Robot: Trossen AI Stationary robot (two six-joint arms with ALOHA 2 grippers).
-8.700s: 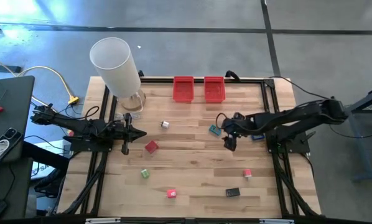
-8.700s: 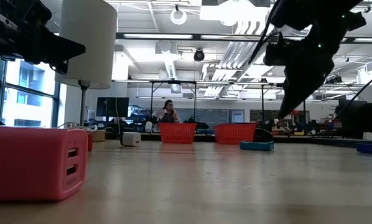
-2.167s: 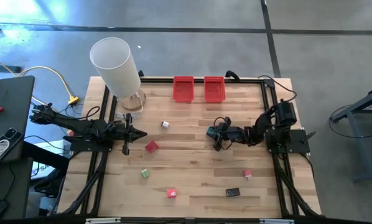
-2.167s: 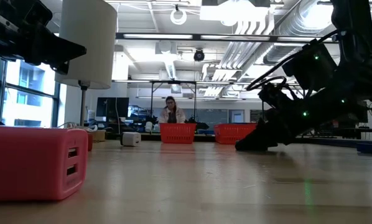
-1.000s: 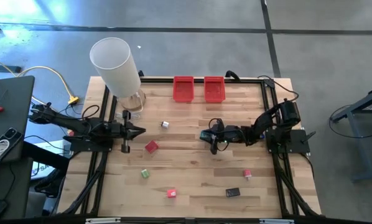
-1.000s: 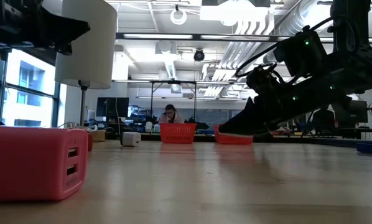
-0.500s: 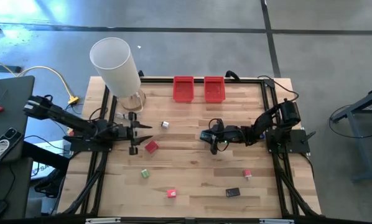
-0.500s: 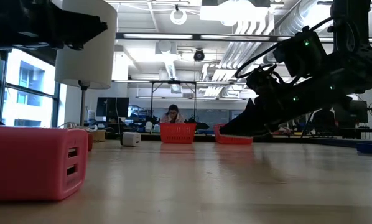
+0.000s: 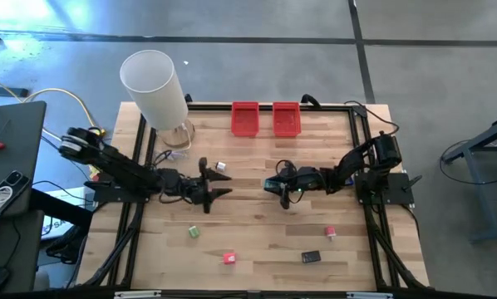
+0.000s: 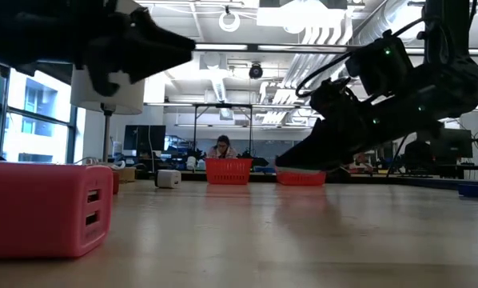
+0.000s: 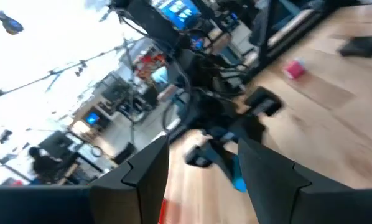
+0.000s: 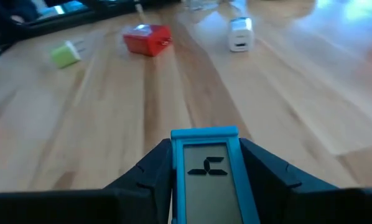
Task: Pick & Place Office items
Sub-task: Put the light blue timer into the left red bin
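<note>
Right hand [image 12: 206, 186] around teal piece [image 12: 206, 167]

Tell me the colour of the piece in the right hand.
Blue frame around a pale face with a dark mark; the right wrist view shows it best.

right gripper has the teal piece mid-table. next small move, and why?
Probably hold it out mid-table for the left gripper to take. The right gripper is shut on the teal piece, lifted off the wood in the low view, with nothing between it and the left gripper. The left gripper is coming in open over the red block.
</note>
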